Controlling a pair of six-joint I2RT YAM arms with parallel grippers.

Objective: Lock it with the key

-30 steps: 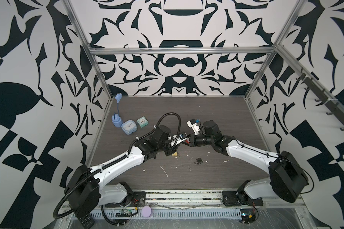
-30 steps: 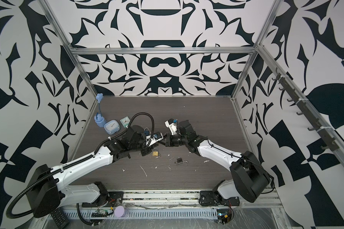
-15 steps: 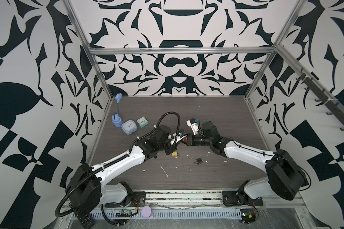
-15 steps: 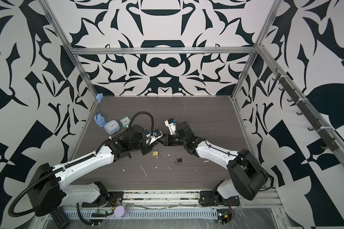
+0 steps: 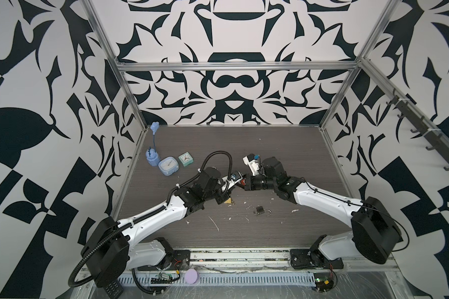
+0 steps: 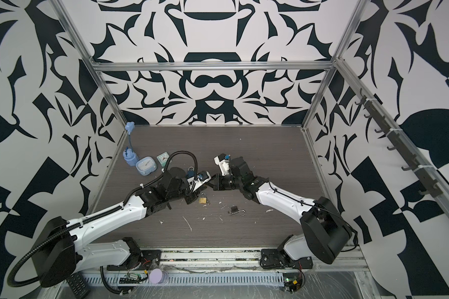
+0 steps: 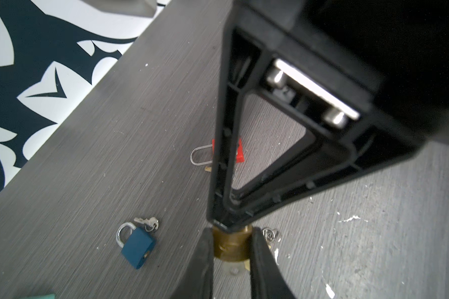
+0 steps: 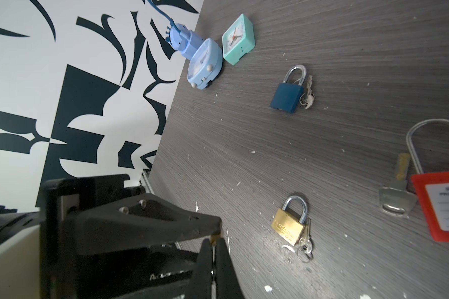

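Barely any shift from a second ago — both arms stay met over mid-worktop. Left claw (image 7: 231, 239) is grasping a brass lock (image 7: 231, 249) between its pads. Right claw (image 8: 213, 242) is clenched, tips pressed to the lock's end — can't tell whether a key sits between them. Brass padlock (image 6: 202, 198) with keys lies on the worktop (image 6: 257, 145) just frontward of the claws. Black padlock (image 6: 234, 209) lies nearer the front edge, and blue padlock (image 8: 287, 97) and teal clock (image 8: 237, 38) sit toward the left edge.
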